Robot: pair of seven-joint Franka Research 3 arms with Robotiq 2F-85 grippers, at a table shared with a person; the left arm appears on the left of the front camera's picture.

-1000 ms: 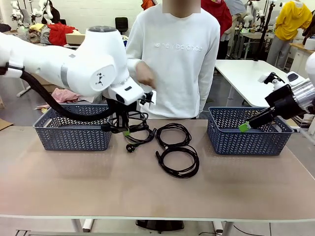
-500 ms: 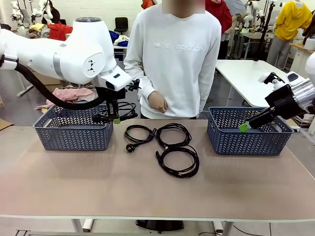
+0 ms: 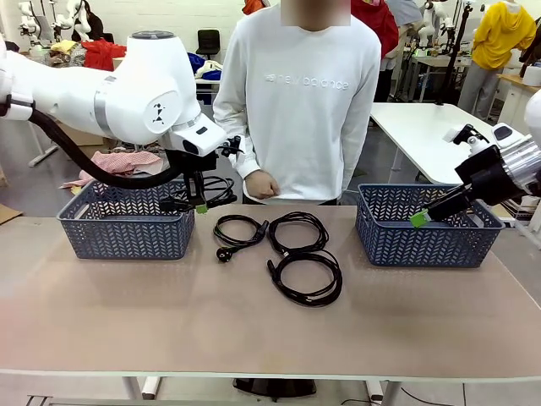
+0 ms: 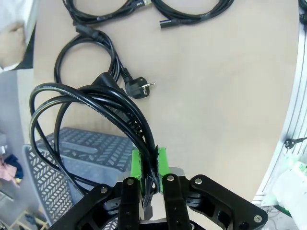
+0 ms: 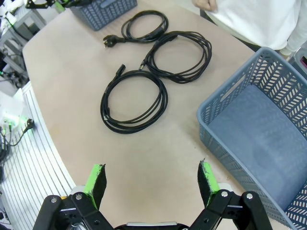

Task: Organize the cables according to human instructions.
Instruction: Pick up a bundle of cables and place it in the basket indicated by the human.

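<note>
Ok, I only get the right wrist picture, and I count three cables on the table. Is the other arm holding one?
Observer: Yes. The left hand is shut on a coiled cable.
Operator: Where's it holding it?
Observer: Up in the air, about over the right end of the left basket, going by the front view.
Operator: Is the person pointing anywhere?
Observer: No. The person's hand is loosely closed at waist height, behind the table.
</note>
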